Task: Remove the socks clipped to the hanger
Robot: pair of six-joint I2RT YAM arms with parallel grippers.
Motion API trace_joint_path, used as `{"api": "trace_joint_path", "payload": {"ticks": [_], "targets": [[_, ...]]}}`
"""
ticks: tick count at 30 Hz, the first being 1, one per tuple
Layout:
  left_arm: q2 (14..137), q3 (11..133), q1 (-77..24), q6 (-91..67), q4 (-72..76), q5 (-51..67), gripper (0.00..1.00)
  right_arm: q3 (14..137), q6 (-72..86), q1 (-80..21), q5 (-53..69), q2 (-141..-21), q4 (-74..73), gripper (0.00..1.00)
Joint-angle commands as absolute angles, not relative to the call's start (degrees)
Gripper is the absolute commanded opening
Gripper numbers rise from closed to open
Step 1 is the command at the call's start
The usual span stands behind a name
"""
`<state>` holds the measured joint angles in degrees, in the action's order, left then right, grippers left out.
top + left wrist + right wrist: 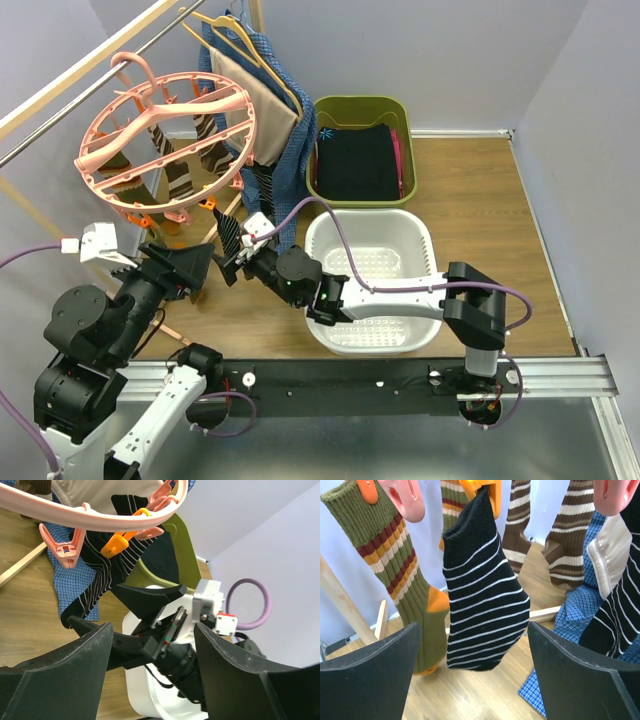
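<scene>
Socks (485, 605) hang from hanger (97, 135) above wooden floor (480, 200) between pale lavender walls (400, 50).

You have no lettering, number or brand that can be read in any of the three views. The nearest thing to a sign is a small teal star-shaped mark (325, 133) on the black folded clothing (357, 160) in the olive bin (362, 101), well beyond the right jaws. It is too small to tell whether it is a logo.
</scene>
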<state>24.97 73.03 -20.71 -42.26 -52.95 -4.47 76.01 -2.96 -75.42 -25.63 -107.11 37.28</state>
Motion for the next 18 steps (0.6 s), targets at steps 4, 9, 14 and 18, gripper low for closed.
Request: {"api": "trace_joint_path", "payload": {"ticks": [4,9,14,18], "targets": [[25.66,75.76,-20.74,-42.45,-55.72,-5.01,0.75,78.49,-6.85,-75.67,-28.74,-110.92,42.80,0.86],[23.03,76.38,-20.83,-42.80,-55.72,-7.12,0.74,79.10,-7.38,-75.67,-29.53,-112.15,43.59,0.69],[23.55,76.11,-20.74,-42.98,-55.28,-6.59,0.73,79.80,-8.70,-75.67,-29.71,-112.68,42.72,0.45],[25.92,76.38,-20.74,-42.28,-55.37,-5.80,0.74,80.07,-8.35,-75.76,-28.83,-110.05,38.50,0.33]]}}
